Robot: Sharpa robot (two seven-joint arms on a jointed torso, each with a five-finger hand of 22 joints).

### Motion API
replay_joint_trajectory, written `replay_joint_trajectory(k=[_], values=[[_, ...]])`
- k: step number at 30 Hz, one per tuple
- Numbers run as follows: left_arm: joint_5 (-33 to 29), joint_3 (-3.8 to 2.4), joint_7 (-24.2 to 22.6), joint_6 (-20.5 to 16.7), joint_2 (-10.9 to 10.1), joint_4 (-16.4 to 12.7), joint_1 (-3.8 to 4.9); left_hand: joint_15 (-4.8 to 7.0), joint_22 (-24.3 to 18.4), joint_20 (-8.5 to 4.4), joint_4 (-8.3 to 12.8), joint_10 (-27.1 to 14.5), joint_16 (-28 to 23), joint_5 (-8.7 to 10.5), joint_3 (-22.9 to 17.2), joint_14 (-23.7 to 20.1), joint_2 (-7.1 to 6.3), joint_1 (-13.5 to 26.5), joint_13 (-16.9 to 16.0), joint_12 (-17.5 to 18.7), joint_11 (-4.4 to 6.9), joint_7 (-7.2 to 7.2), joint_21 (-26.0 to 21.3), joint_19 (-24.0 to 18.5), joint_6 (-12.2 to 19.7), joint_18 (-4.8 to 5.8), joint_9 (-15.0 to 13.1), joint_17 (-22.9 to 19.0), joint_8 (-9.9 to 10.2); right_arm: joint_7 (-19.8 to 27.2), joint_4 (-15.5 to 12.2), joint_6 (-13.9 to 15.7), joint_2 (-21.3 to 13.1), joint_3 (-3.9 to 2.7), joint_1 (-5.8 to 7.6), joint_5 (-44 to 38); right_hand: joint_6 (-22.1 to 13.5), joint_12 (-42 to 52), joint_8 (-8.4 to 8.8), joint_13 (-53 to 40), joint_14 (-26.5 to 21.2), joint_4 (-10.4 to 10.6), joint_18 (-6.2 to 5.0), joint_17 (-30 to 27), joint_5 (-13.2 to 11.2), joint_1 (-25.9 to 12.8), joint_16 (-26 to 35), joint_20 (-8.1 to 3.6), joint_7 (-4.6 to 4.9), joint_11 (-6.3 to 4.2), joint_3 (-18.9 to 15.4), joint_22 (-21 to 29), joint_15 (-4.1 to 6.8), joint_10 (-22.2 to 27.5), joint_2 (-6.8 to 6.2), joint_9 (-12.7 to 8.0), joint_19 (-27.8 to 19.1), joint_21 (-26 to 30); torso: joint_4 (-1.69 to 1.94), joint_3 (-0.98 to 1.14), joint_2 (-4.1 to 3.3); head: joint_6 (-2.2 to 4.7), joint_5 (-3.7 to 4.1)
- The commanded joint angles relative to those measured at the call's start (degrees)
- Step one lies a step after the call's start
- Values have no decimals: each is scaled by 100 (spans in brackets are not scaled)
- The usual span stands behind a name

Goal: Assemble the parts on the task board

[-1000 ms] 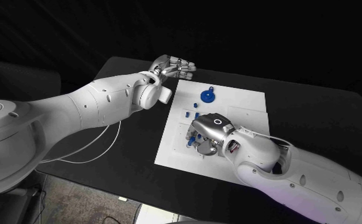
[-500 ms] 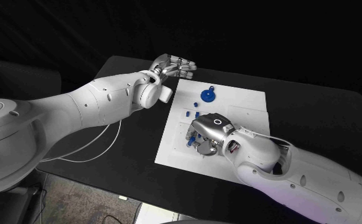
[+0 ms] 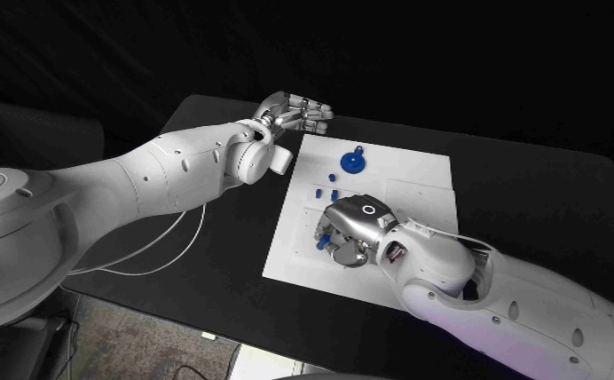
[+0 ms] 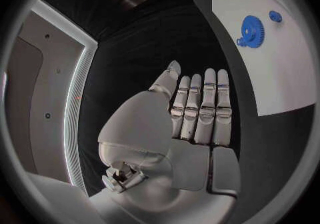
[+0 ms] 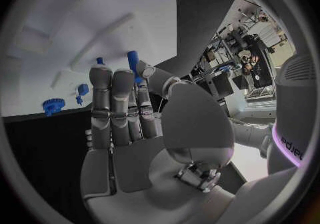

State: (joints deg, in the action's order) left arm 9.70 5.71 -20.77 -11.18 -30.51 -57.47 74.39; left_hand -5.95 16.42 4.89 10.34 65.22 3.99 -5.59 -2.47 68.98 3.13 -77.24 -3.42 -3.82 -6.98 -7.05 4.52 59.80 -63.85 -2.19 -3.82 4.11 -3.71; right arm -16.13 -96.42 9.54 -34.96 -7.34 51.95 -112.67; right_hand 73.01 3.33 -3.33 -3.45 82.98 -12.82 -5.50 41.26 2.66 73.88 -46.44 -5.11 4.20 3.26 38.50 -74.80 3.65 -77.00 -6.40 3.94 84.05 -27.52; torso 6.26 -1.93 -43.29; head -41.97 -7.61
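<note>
— On the black table (image 3: 512, 176), where does the task board (image 3: 416, 176) sit, and what is on it?

— Near the middle, a white plate lying flat. Toward its far end a blue gear (image 3: 352, 163) lies flat with a smaller blue piece (image 3: 357, 149) just beside it; the left wrist view shows the same gear (image 4: 251, 23) and small piece (image 4: 275, 16) on the white board (image 4: 280, 74). A little nearer, two short blue pegs (image 3: 325, 193) stand close together on the board.

— And the right hand?

— The right hand (image 3: 355, 229) is low over the near half of the board, back of the hand up, fingers curled downward. In the right wrist view the hand (image 5: 133, 122) has its fingers side by side and the thumb folded across toward them, and a blue peg (image 5: 133, 64) rises just behind the fingertips — it looks pinched between thumb and finger, though the contact itself is hidden, so that stays a fair guess. Another blue peg (image 5: 99, 61) shows beside it, and the gear (image 5: 52, 106) lies farther off at the board's edge.

— What about the left one?

— The left hand (image 3: 295, 116) hangs above the table just past the board's far left corner, apart from it. Its own wrist view shows the hand (image 4: 193, 122) with the fingers straight and pressed together, thumb alongside, nothing in it — open and empty.
</note>
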Motion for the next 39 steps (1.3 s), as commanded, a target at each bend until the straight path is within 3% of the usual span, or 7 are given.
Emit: replay_joint_trajectory(k=[1,27,31,35,39], values=[[-41,-4,-57,66,13,-3,3,-1,-5,1,-6,-51,-21,-1,24,-34,23,-20,4,24,2,14,-7,33,34,-76,-6,0,8,-33,12,-10,10,3,-10,-70,31,21,-35,-15,12,-18,-69,12,10,24,21,-40,5,-227,38,-19,44,-253,24,7,241,8,5,-1,1,-6,-6],[-41,-4,-38,86,31,2,3,-3,-59,1,8,-54,-22,0,34,-38,30,-20,4,25,0,13,0,36,36,-74,-5,-1,9,-127,183,-115,146,105,-19,-164,21,20,-34,-15,12,-30,-68,10,10,-2,33,-37,7,-225,75,-37,38,-245,7,6,237,21,-2,-3,-1,-10,-10],[-41,-4,-32,95,38,2,3,-3,-59,1,8,-54,-22,0,34,-38,30,-20,4,25,0,13,0,36,36,-74,-5,-1,9,-79,208,-68,185,125,-19,-96,-67,17,-24,-16,24,-14,-88,2,65,-119,22,4,42,-199,83,-44,-9,-143,-69,-2,235,32,0,-5,-2,-13,-4],[-41,-4,-27,104,45,3,3,-3,-59,1,8,-54,-22,0,34,-38,30,-20,4,25,0,13,0,36,36,-74,-5,-1,9,-33,238,4,211,142,-18,-27,-384,19,-36,-13,30,118,-146,-24,68,-147,-35,70,92,-165,-386,-3,-49,41,-154,-3,257,50,3,-6,0,-9,15],[-41,-4,-25,107,45,4,3,-3,-59,1,8,-54,-22,0,34,-38,30,-20,4,25,0,13,0,36,36,-74,-5,-1,9,-3,255,64,214,151,-18,37,-533,11,-22,1,26,198,-162,-49,71,-274,-49,111,132,-60,-531,35,-115,389,-288,-19,256,80,2,-6,0,-7,13]])
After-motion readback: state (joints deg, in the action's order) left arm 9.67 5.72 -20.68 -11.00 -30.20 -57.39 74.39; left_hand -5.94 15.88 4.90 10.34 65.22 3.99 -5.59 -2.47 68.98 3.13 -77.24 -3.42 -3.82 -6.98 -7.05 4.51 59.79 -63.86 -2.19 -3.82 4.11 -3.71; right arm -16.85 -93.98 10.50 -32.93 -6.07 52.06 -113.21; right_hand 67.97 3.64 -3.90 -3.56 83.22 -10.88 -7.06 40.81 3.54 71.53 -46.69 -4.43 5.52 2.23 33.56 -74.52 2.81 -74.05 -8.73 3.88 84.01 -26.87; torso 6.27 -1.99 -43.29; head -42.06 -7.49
